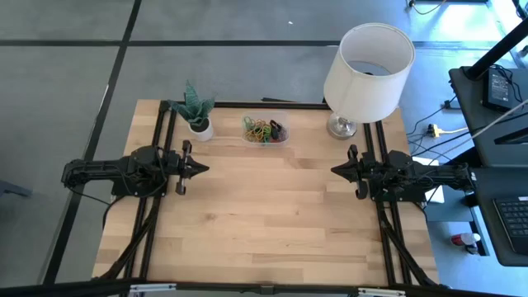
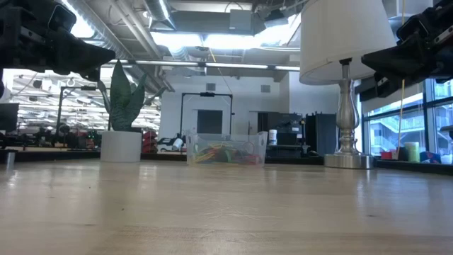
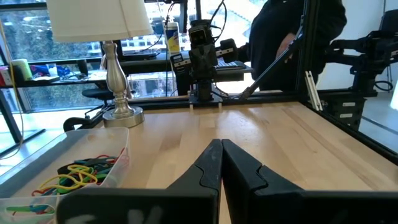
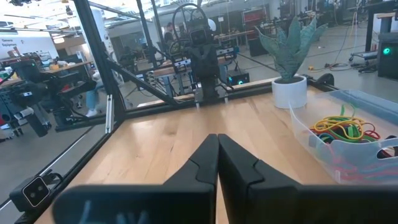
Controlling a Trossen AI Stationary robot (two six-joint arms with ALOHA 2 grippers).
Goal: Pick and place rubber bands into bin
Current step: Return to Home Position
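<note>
The clear plastic bin (image 1: 265,130) stands on the table near its far edge, between the plant pot and the lamp. It shows in the low view (image 2: 226,149) and in both wrist views (image 3: 93,165) (image 4: 348,134). The rubber bands (image 1: 264,130), green, yellow, red and black, lie heaped inside it (image 3: 78,174) (image 4: 342,129). My left gripper (image 1: 204,168) hovers shut at the table's left side, above the wood (image 3: 220,149). My right gripper (image 1: 334,170) hovers shut at the right side (image 4: 217,143). Both point toward each other.
A small white pot with a green plant (image 1: 198,115) stands left of the bin. A lamp with a white shade (image 1: 367,66) stands to its right. Bare wood (image 1: 268,206) lies between the grippers and toward the near edge. A person (image 3: 292,37) stands beyond the table's right side.
</note>
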